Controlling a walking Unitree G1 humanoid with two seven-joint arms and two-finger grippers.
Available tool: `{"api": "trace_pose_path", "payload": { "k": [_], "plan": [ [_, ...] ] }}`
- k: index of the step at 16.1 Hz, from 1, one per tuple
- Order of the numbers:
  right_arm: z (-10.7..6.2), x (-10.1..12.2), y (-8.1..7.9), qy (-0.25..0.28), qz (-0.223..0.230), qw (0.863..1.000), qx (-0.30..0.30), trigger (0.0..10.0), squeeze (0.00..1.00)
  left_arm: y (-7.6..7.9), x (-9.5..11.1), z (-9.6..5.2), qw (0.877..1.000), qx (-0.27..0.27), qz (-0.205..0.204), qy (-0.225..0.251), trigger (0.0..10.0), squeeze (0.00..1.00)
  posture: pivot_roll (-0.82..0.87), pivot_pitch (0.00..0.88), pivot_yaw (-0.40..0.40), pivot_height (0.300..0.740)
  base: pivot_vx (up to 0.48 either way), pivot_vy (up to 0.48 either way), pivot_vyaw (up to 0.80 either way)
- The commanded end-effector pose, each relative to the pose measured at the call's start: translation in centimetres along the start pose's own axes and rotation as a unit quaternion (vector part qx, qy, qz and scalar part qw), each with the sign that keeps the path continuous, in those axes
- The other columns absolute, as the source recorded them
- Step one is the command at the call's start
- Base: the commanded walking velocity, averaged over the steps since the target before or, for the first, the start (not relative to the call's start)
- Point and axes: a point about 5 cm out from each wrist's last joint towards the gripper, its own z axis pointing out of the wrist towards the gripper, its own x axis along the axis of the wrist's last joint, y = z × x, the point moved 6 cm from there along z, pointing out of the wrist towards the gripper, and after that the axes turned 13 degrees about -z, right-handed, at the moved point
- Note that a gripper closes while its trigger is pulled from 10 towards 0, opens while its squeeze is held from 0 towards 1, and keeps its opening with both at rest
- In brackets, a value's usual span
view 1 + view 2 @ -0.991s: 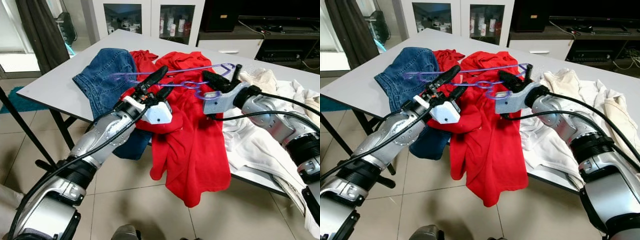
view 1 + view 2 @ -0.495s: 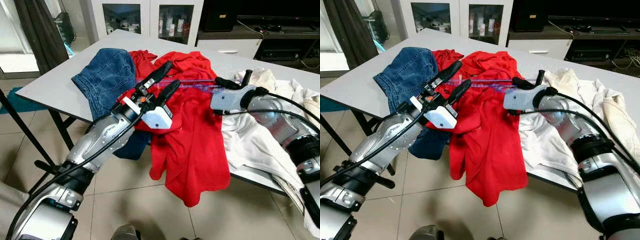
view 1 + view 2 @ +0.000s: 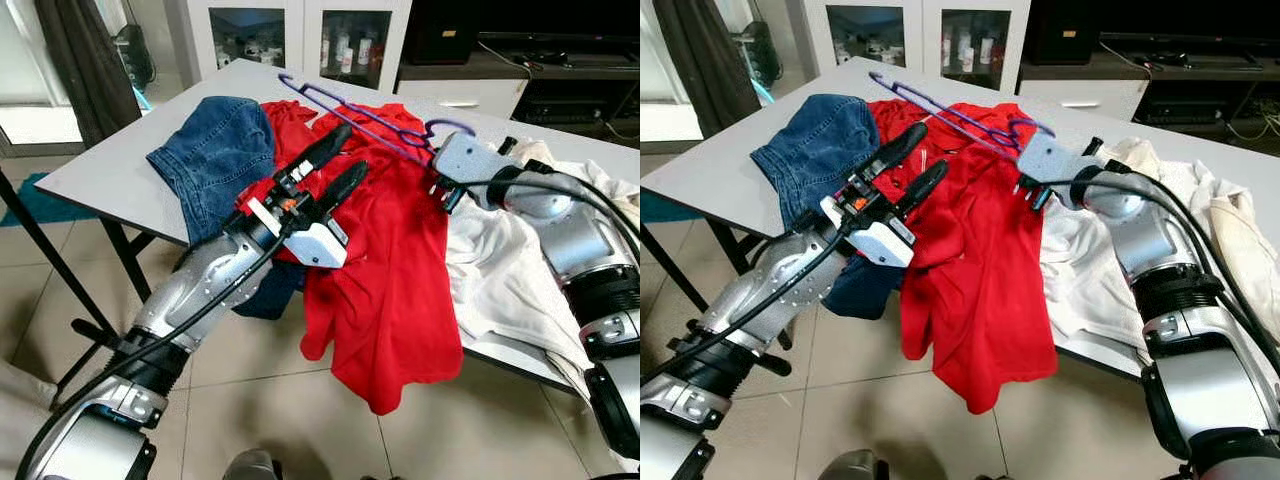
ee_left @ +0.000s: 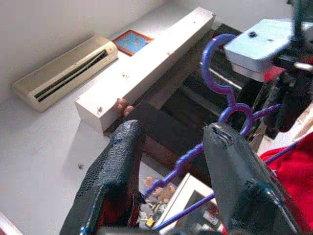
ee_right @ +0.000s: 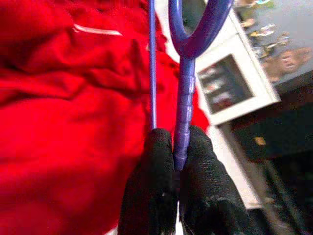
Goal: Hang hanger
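A purple plastic hanger (image 3: pixel 345 105) slants up over the table, its far end raised above the clothes. My right gripper (image 3: pixel 441 193) is shut on it just below the hook (image 3: pixel 450 125); the right wrist view shows both black fingertips (image 5: pixel 156 161) pinching the purple stem (image 5: pixel 183 122). My left gripper (image 3: pixel 336 166) stands open in front of the hanger, above a red shirt (image 3: pixel 390 260) that hangs over the table's near edge. In the left wrist view a bar of the hanger lies between the two spread fingers (image 4: pixel 117 171).
Blue jeans (image 3: pixel 210 150) lie left of the red shirt, and white clothes (image 3: pixel 500 280) on the right. The grey table (image 3: pixel 100 175) has bare room at its left corner. A glass-door cabinet (image 3: pixel 300 35) stands behind it. Below is tiled floor (image 3: pixel 250 400).
My right gripper has turned over and tilted the hanger from roughly level above the red shirt to slanting up toward the back left. The left gripper has stayed open and barely moved.
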Motion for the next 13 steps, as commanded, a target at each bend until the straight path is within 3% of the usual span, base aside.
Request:
{"api": "trace_pose_path", "payload": {
  "k": [1,2,5,8,11,13],
  "plan": [
    [-0.4,0.3,-0.4,0.018,0.023,0.999,0.022,0.0,0.00,0.2,0.4,0.0,1.000,-0.003,-0.003,0.008,10.0,0.06,0.22,0.000,-0.026,0.740,0.000,0.000,0.00],
    [-0.7,0.7,-0.5,0.030,0.030,0.999,0.034,0.0,0.00,0.3,0.5,0.0,1.000,-0.004,-0.004,0.009,10.0,0.06,0.22,0.000,-0.027,0.740,0.000,0.000,0.00],
    [-1.5,0.8,1.5,0.033,0.034,0.999,0.027,0.0,0.00,0.2,0.5,-0.2,1.000,-0.005,-0.017,0.009,10.0,0.07,0.22,0.000,-0.029,0.740,0.000,0.000,0.00],
    [-2.6,1.7,2.4,0.047,0.025,0.998,0.040,0.0,0.00,0.6,-0.3,-0.7,0.998,-0.003,-0.063,-0.018,10.0,0.07,0.23,0.000,-0.031,0.740,0.000,0.000,0.00],
    [-3.2,2.9,1.9,0.073,0.021,0.995,0.062,0.0,0.00,0.9,-1.0,-1.4,0.986,0.017,-0.157,-0.052,10.0,0.09,0.23,0.000,-0.032,0.740,0.000,0.000,0.00],
    [-3.7,3.7,1.3,0.090,0.018,0.993,0.077,0.0,0.00,1.2,-0.9,-2.5,0.969,0.014,-0.240,-0.063,10.0,0.11,0.23,0.000,-0.032,0.740,0.000,0.000,0.00]
  ]
}}
